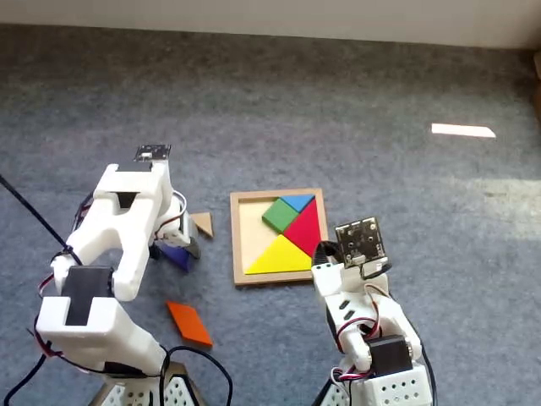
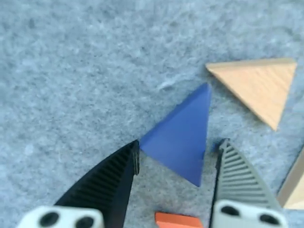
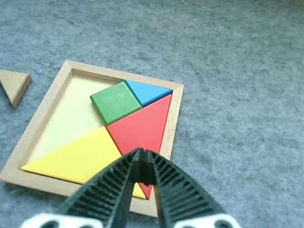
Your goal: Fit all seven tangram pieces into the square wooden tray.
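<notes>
The square wooden tray (image 1: 237, 241) lies on the carpet and holds a yellow triangle (image 1: 278, 255), a red triangle (image 1: 304, 229), a green square (image 1: 278, 216) and a light blue triangle (image 1: 297, 202). The dark blue triangle (image 2: 183, 135) lies on the carpet between the fingers of my left gripper (image 2: 178, 154), which is open around it. In the high view that piece (image 1: 175, 255) shows under the left arm. A plain wooden triangle (image 1: 202, 223) lies left of the tray. An orange parallelogram (image 1: 189, 322) rests nearer the arm bases. My right gripper (image 3: 142, 166) is shut and empty over the tray's right edge.
Grey carpet (image 1: 338, 118) covers the whole work area. A bright patch of light (image 1: 462, 130) falls at the far right. The left arm's cable (image 1: 34, 220) runs off to the left.
</notes>
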Controlling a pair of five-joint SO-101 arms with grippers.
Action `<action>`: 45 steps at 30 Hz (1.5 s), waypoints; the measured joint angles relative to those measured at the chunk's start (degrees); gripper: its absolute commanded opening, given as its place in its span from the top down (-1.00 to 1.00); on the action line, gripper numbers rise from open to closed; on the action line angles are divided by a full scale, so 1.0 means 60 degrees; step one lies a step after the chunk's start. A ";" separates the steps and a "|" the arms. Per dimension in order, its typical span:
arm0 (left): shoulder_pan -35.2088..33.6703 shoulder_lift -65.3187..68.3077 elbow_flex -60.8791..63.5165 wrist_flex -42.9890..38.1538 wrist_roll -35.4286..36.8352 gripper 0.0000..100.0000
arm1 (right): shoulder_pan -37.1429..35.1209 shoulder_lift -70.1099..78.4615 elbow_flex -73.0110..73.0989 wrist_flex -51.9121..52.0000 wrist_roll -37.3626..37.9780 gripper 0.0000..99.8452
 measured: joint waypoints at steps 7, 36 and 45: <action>0.0073 0.0000 0.0000 -0.0029 0.0000 0.59 | 0.0000 0.0000 0.0000 0.0000 0.0000 0.96; 0.1070 0.0000 -0.3062 0.1744 -0.1773 0.58 | 0.0337 0.0000 0.0000 0.0000 0.0000 0.96; 0.2315 0.0000 -0.3883 0.1568 -0.2989 0.58 | 0.0982 0.0000 0.0000 -0.0703 0.0000 0.96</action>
